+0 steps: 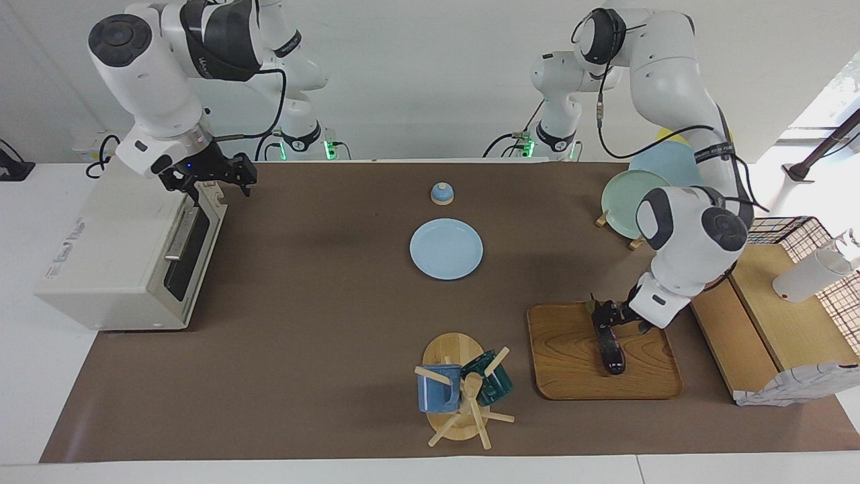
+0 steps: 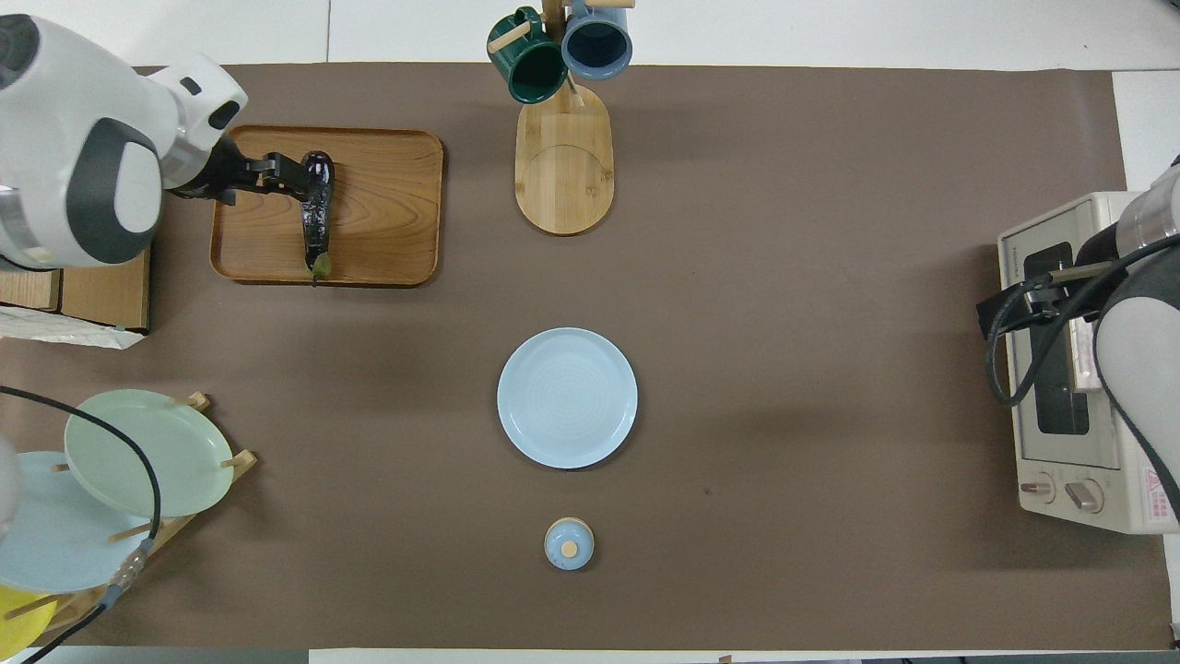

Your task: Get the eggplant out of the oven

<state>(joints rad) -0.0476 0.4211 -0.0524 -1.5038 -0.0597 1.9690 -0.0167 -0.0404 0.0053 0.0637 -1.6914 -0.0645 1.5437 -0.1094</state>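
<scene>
The dark purple eggplant (image 1: 610,349) shows lengthwise under my left gripper (image 1: 607,321) at the wooden tray (image 1: 571,363). The gripper is open above it. I cannot tell whether the eggplant touches the tray. In the overhead view the eggplant (image 2: 316,212) also shows under the left gripper (image 2: 288,175) at the tray (image 2: 387,212). The cream-white oven (image 1: 107,249) stands at the right arm's end of the table with its door shut. My right gripper (image 1: 218,180) hovers at the oven's top front edge, above the door handle (image 1: 178,235). The oven (image 2: 1069,433) also shows in the overhead view.
A light blue plate (image 1: 446,249) lies mid-table, with a small blue lidded pot (image 1: 441,193) nearer to the robots. A mug tree (image 1: 463,390) with a blue and a teal mug stands beside the tray. A plate rack (image 1: 631,195), a wooden shelf and a wire basket (image 1: 806,235) are at the left arm's end.
</scene>
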